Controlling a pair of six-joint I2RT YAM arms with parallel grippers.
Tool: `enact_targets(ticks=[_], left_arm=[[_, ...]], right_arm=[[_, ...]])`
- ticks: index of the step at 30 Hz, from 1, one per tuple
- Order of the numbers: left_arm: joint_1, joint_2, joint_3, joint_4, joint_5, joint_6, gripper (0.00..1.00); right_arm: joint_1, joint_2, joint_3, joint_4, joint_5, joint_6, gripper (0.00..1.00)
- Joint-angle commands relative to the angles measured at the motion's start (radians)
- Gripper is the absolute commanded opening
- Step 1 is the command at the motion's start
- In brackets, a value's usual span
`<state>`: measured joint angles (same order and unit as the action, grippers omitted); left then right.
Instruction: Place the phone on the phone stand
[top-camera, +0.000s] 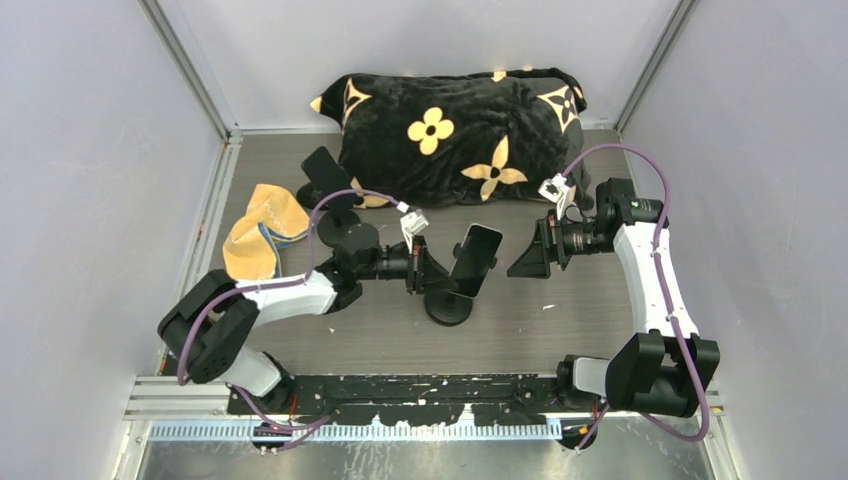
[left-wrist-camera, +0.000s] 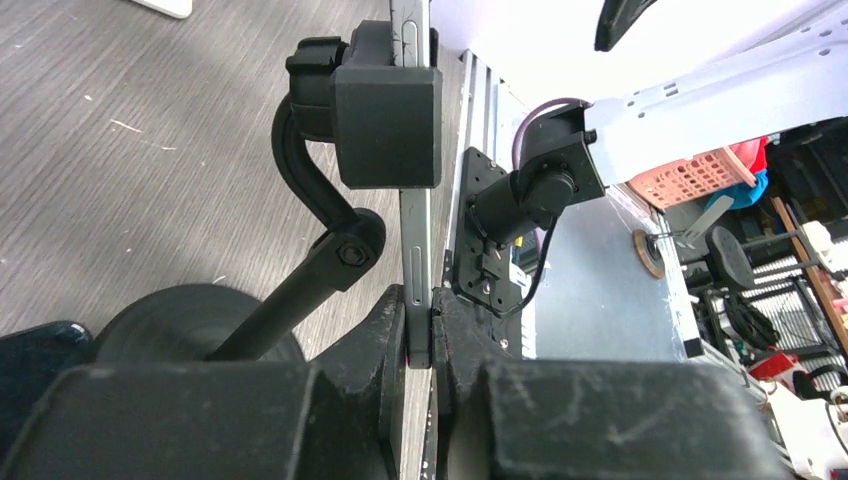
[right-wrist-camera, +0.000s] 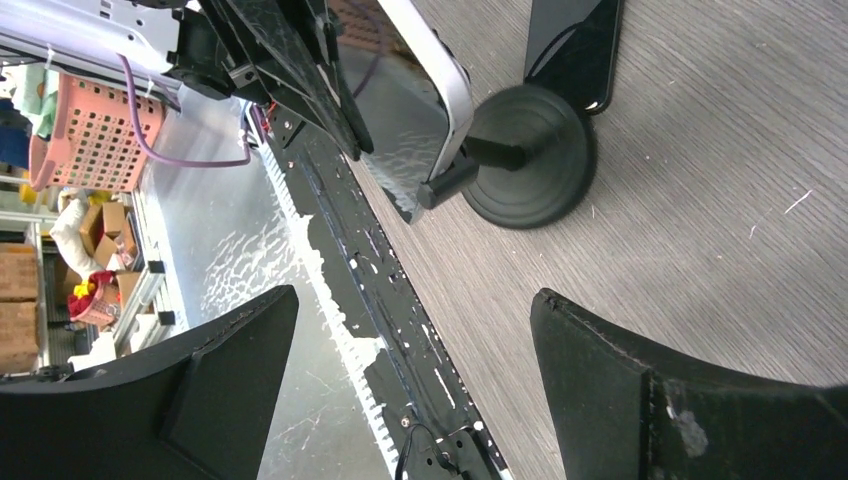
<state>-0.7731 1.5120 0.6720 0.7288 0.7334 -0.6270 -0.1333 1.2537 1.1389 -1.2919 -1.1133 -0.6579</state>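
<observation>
The left gripper (left-wrist-camera: 420, 340) has its jaws closed on the phone (left-wrist-camera: 414, 240), pinching its thin body near one end, one pad on each flat face. The phone stands tilted and appears seated in the cradle of the stand (left-wrist-camera: 385, 110), whose round base lies at seven o'clock from it in the top view. At three o'clock, just apart, the right gripper (right-wrist-camera: 415, 300) gapes wide, holding nothing. The phone is likely stiff, slick and fairly heavy, its glass fragile; pinch the flat faces gently.

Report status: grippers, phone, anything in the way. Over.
Left gripper shut on phone edge. Right gripper open, off to the side, touching nothing. Phone sits in phone stand clamp. Nothing in the way.
</observation>
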Motion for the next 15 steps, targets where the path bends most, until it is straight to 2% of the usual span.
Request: enact_targets(ticks=[1, 7, 15], left_arm=[[0.021, -0.128, -0.009, 0.074, -0.049, 0.028, 0.0], [0.047, -0.209, -0.056, 0.047, -0.071, 0.03, 0.0], [0.144, -0.34, -0.148, 0.038, -0.161, 0.026, 0.0]], right_arm=[[-0.006, -0.026, 0.003, 0.0, -0.03, -0.025, 0.92], [-0.011, -0.035, -0.018, 0.02, -0.024, -0.015, 0.92], [-0.014, -0.041, -0.041, 0.049, -0.019, 0.001, 0.92]])
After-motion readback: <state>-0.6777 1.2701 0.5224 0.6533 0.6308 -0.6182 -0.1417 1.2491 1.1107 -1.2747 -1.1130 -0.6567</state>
